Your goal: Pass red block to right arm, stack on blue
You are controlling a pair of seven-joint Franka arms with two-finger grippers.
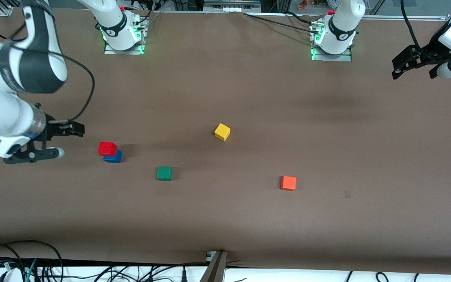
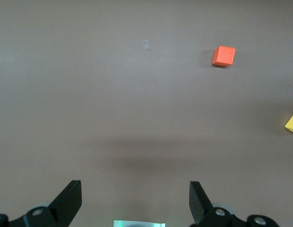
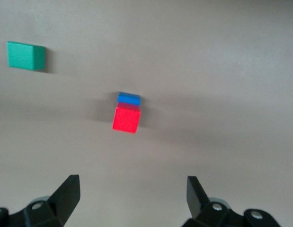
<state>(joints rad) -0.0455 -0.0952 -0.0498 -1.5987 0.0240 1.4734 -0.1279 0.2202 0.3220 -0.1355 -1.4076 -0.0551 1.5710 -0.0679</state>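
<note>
The right gripper [image 1: 67, 133] hangs over the table [image 1: 249, 219] near the edge at the right arm's end, its two black fingers [image 3: 66, 194] spread wide with nothing between them. The stack is apart from it, farther in from that edge: the red block [image 1: 107, 148] sits on top of the blue block [image 1: 112, 156], set slightly askew so that a strip of blue shows past the red in both the front view and the right wrist view. Nothing touches either block.

The left gripper [image 1: 413, 64] hangs over the corner of the table at the left arm's end, up by the robots' bases, and its fingers [image 2: 68, 201] are likewise wide apart and hold nothing; this arm waits.

A green cube [image 1: 164, 173] lies just beside the stack, a little nearer the front camera and toward the middle. A yellow cube [image 1: 222, 131] rests near the centre of the table, and an orange cube [image 1: 288, 183] lies nearer the front edge, toward the left arm's end. All three are clear of both grippers.

In the left wrist view the yellow cube is cut off at the frame edge, and only a sliver of the blue block shows in the right wrist view.
</note>
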